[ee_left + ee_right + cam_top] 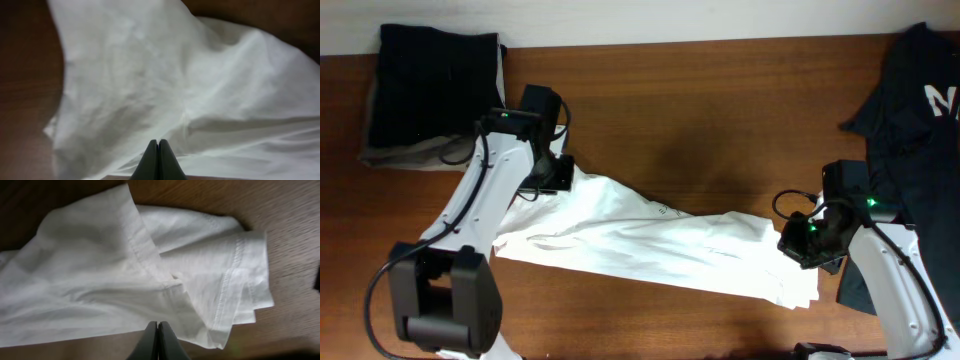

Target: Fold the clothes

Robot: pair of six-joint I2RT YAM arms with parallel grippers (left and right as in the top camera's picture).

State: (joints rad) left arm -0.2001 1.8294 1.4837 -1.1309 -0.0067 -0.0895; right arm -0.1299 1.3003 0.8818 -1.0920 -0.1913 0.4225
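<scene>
T-shirt (pixel 650 240) lying long-axis side to side, opposite ends beneath closed, empty left gripper (pixel 565 178) and right gripper (pixel 792 240).

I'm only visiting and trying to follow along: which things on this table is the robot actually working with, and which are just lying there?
Part of the job:
white T-shirt
left gripper and right gripper, each shut and empty above one end of it

Just lying about:
folded black garment, far left corner, on a beige cloth
dark navy garment with white lettering, right edge
</scene>
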